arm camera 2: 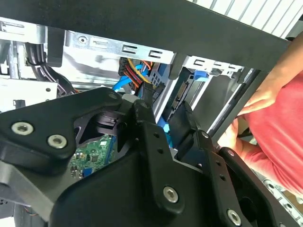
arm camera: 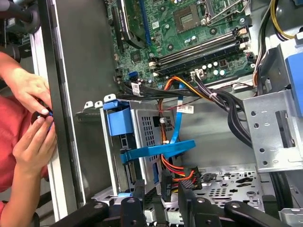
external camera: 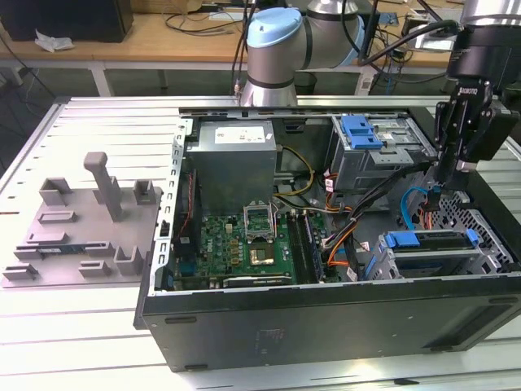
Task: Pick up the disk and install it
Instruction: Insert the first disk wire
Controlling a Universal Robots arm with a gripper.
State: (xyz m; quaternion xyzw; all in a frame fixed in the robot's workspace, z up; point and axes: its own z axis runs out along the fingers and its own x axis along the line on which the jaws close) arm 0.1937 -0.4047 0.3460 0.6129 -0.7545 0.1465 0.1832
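The disk (external camera: 431, 242) lies flat in the lower drive cage at the front right corner of the open computer case (external camera: 326, 318), with blue bracket ends at both sides. Its blue bracket (arm camera: 118, 120) sits in the grey cage in the first wrist view. My gripper (external camera: 440, 189) hangs just above and behind that cage, pointing down. Its fingers (arm camera: 138, 191) stand a little apart, open, with nothing held. A black cable connector (arm camera: 166, 182) with orange and red wires lies just beyond the fingertips. In the second wrist view the gripper (arm camera 2: 163, 106) hovers over blue plastic.
A grey fixture (external camera: 81, 228) with upright posts lies on the table at the exterior view's left. Inside the case are a motherboard (external camera: 244, 244), a power supply (external camera: 232, 163), cable bundles (external camera: 350, 220) and an upper cage with a blue latch (external camera: 362, 130). A person's hands (arm camera: 28, 94) are beyond the case wall.
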